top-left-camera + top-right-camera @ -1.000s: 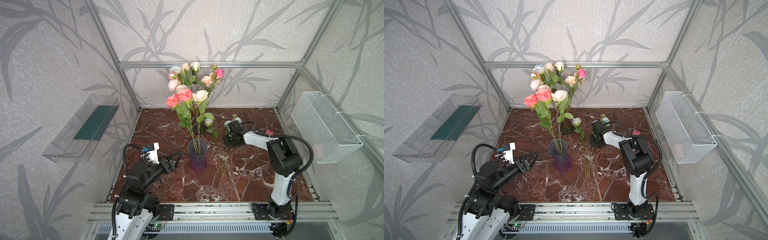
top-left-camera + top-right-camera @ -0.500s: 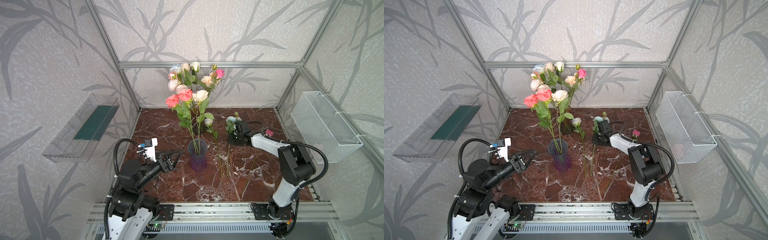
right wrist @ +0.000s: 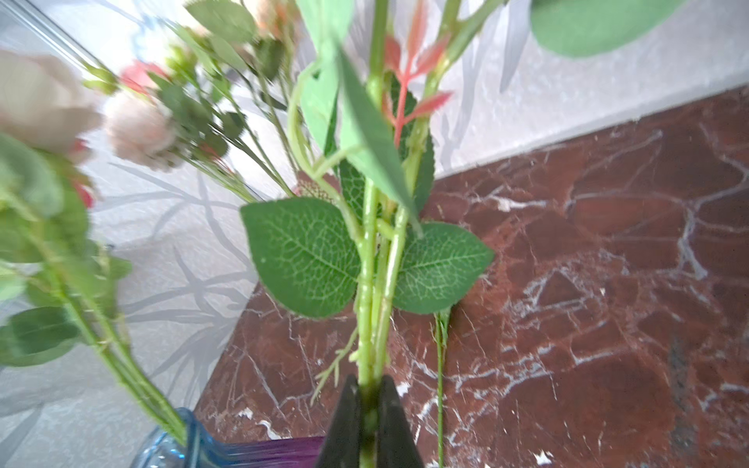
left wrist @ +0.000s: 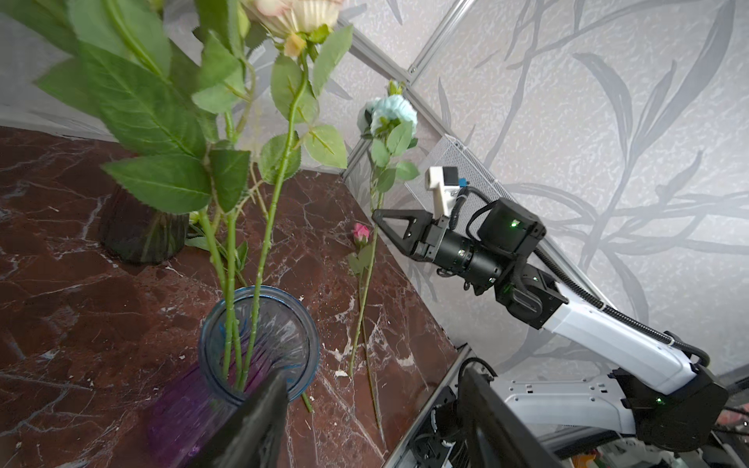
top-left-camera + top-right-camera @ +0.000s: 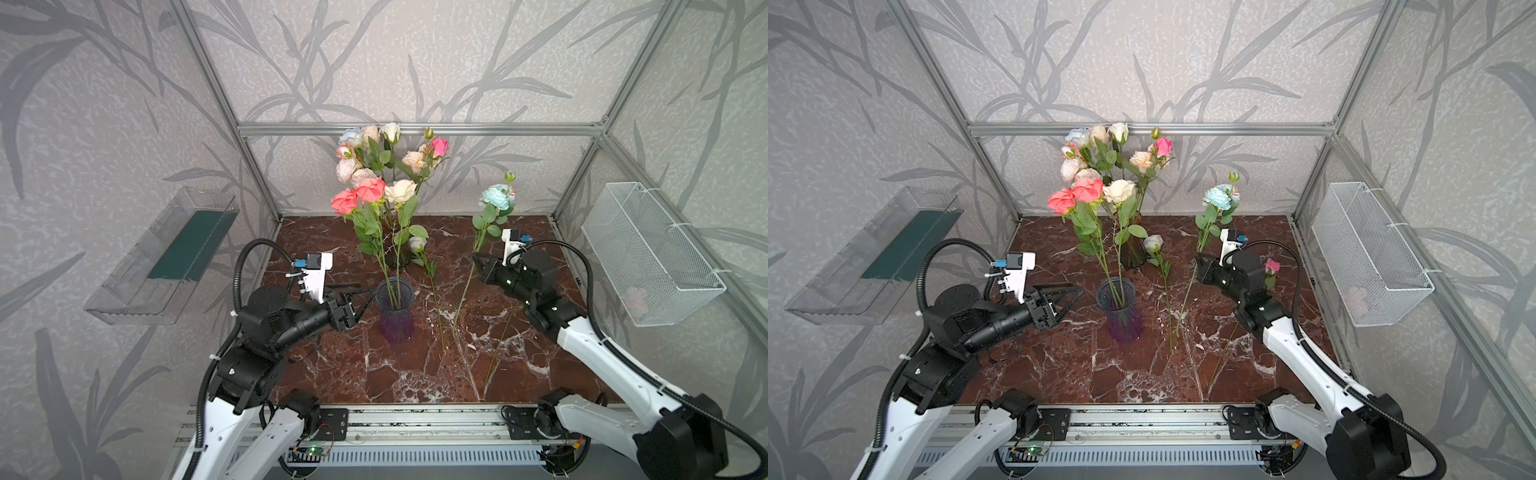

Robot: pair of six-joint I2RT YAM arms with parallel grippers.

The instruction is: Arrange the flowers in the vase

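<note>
Right claw (image 3: 367,391) clamped about mid-stem on pale-blue fabric flower with thin green leafy stem (image 5: 496,197); head high above claw, tail hanging below claw toward red marble desk (image 5: 332,365).

Risk: thin stem swivels in pinch, head flops, tail misses mouth.

Purple-blue ribbed glass vase (image 5: 397,328) well off to claw's side, three stems in it; incoming leaves may snag them and tip vase.

Left claw (image 5: 1076,289) apart, empty, tips just beside vase rim; could nudge it.

White-bud loose flower (image 5: 417,243) lies on desk between claw and vase; trailing tail may drag it.
</note>
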